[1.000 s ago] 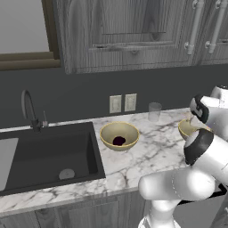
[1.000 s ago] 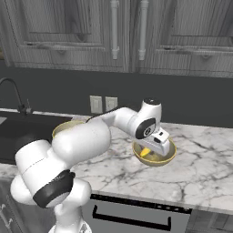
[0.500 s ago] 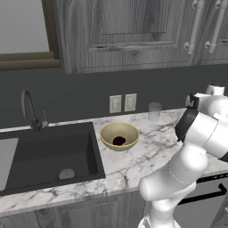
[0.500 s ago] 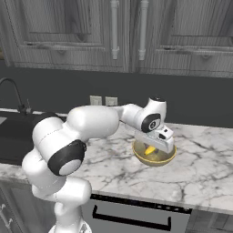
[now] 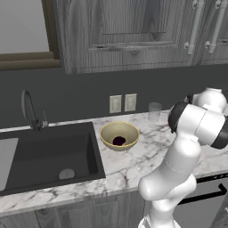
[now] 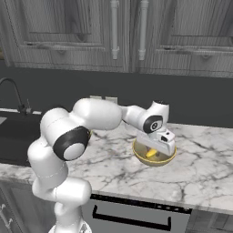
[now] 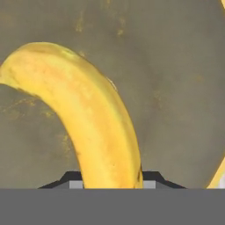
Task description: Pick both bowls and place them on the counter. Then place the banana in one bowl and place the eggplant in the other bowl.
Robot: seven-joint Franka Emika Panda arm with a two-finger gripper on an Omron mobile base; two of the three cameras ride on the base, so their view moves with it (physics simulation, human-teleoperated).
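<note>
two bowls sit on the counter [image 6: 200, 159]; eggplant [image 5: 119, 140] lies in the bowl beside the sink [image 5: 49, 156]. gripper [image 6: 157, 152] fingers pinch the banana [image 7: 94, 127] low inside the other bowl [image 6: 154, 158], apparently to release gently.

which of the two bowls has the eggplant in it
The bowl next to the sink holds the dark eggplant; the other bowl, under the gripper, holds the banana.

Open white marble worktop with grey veining [image 6: 200, 164] lies wide to the right of the tan-yellow bowl with the banana [image 6: 154, 157], easy passage there. Over by the wall, a clear drinking glass [image 5: 154, 111] stands near the second tan-yellow bowl holding the dark eggplant [image 5: 119, 135]; the black sink basin [image 5: 49, 156] drops away beside it
</note>
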